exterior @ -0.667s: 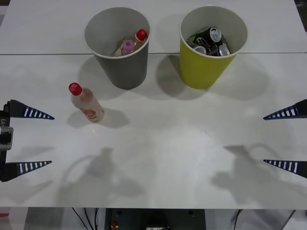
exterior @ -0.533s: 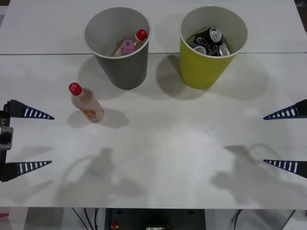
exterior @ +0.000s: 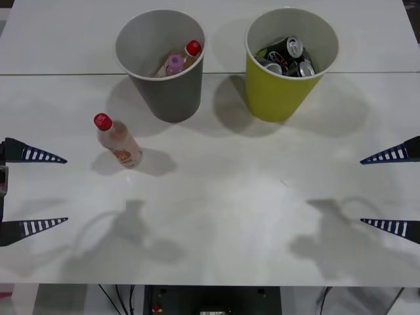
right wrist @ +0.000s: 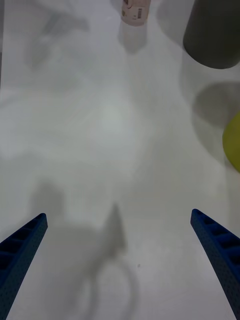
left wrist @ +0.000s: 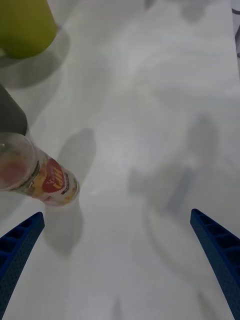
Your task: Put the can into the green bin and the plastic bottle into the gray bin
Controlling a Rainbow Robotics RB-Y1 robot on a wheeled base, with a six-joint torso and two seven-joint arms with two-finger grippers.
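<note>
Two bins up at the far side of the white table (exterior: 216, 216) in the front view, side by side and apart: the gray bin (exterior: 164, 85) to the left, the green bin (exterior: 282, 88) to the right. Inside the gray one lies a pink-labelled bottle (exterior: 178, 61) with a red cap, tilted against the wall. Inside the green one, a heap of cans (exterior: 289, 58), black with silver tops; their print is too small to read. The bottle (exterior: 118, 141) stands on the table in front of the gray bin and a bit to its left, red cap on, red-and-yellow label low on the body, touching nothing. The left gripper (exterior: 33, 190) sits at the left edge, fingers spread wide, holding nothing, with the bottle off beyond its upper finger. The right gripper (exterior: 390, 190) sits at the right edge, also spread wide and empty, well apart from both bins.

Over to the right wrist view: blue ribbed fingers (right wrist: 215, 235) wide open over bare table, the bottle's base (right wrist: 135, 12) far off, the gray bin's wall (right wrist: 212, 35) and a sliver of the green bin (right wrist: 232, 142) to one side.

Left wrist view now: fingers (left wrist: 20, 240) parted at both corners, and the bottle (left wrist: 42, 175) is close by one of them, not touching. Its label shows red and yellow with lettering I cannot make out. The gray bin (left wrist: 10, 117) and green bin (left wrist: 25, 25) lie beyond it.
</note>
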